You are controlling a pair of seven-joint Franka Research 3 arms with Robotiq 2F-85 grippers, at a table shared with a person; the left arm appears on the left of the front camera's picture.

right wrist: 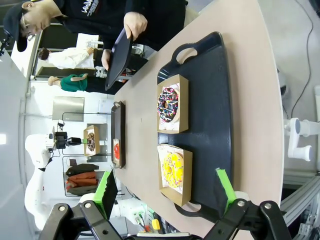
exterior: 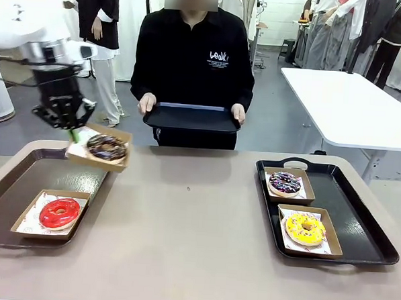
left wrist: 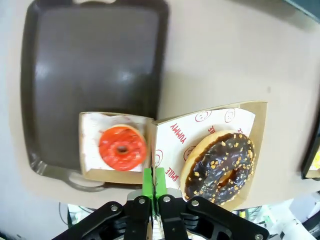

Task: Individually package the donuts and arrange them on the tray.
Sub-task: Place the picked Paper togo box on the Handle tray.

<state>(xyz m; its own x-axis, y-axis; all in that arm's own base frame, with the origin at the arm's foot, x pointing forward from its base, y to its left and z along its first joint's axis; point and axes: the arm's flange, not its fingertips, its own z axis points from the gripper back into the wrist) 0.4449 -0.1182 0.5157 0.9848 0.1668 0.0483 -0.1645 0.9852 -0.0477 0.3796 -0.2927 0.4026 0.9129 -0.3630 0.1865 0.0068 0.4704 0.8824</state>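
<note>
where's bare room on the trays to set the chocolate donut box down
Left tray: its far half behind the red donut box is bare. The left pincer holds the chocolate donut box high up by that tray's right edge. Right tray is crowded along its left side with the purple donut and yellow donut; its right strip is bare.

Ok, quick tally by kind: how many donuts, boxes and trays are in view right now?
Donuts: 4 (red, chocolate, purple, yellow)
Boxes: 4, one under each donut
Trays: 3 (left, right, one in the person's hands)
Total: 11
</note>
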